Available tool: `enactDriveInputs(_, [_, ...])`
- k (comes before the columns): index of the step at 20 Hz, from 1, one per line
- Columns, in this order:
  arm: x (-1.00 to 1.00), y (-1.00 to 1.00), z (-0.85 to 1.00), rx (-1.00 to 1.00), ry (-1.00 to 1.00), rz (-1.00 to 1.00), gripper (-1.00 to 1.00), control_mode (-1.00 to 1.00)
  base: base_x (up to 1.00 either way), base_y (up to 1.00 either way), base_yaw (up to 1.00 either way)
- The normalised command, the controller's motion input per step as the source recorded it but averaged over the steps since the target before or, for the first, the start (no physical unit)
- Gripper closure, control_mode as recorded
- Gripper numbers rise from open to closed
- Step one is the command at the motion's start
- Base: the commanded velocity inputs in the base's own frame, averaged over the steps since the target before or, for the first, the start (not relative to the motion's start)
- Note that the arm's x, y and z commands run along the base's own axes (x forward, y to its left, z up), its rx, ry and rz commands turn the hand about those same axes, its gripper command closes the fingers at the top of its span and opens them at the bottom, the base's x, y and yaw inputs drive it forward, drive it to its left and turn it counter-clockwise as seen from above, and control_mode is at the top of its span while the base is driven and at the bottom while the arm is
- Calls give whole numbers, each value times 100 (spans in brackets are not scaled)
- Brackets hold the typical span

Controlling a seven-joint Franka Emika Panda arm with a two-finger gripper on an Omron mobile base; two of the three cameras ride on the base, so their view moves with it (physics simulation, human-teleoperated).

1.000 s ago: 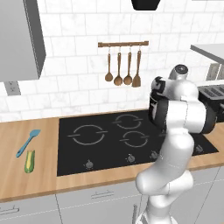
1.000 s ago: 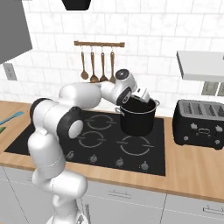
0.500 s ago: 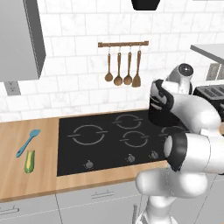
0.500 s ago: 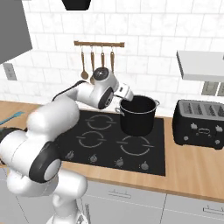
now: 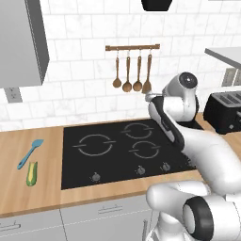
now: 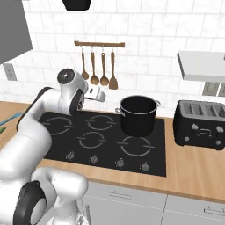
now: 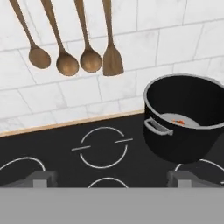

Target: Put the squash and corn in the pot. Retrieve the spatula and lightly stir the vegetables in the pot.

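The black pot [image 6: 138, 116] stands on the hob's back right burner. In the hand view the pot [image 7: 188, 118] is at the right, and a small orange bit shows on its pale floor; I cannot tell if that is the squash. My gripper [image 6: 102, 95] hovers above the hob to the left of the pot, apart from it. In the hand view my gripper [image 7: 112, 180] is open, its fingertips [image 7: 41, 179] wide apart with nothing between them. The corn [image 5: 30, 172] lies on the wooden counter left of the hob, and the light-blue spatula [image 5: 29, 153] lies just behind it.
Brown wooden spoons and a turner [image 6: 99, 66] hang from a rail on the tiled wall behind the hob [image 6: 105, 136]. A black toaster [image 6: 200, 125] sits on the counter right of the pot. A shelf [image 6: 202, 66] juts out above it.
The arm has swung left, carrying the hand from over the pot to the left of it. The jaws have stayed open. Corn and spatula lie as before.
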Motion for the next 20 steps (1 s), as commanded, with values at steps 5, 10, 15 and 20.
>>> enactDriveInputs(5, [-45, 100, 0, -1, 5, 17, -100, -100, 0, 0, 0])
enactDriveInputs(10, [-26, 100, 0, -2, 9, 15, -100, -100, 0, 0, 0])
enactDriveInputs(15, [-8, 100, 0, -3, 10, 12, -100, -100, 0, 0, 0])
enactDriveInputs(20, [0, 100, -12, -5, 14, 9, -100, -100, 0, 0, 0])
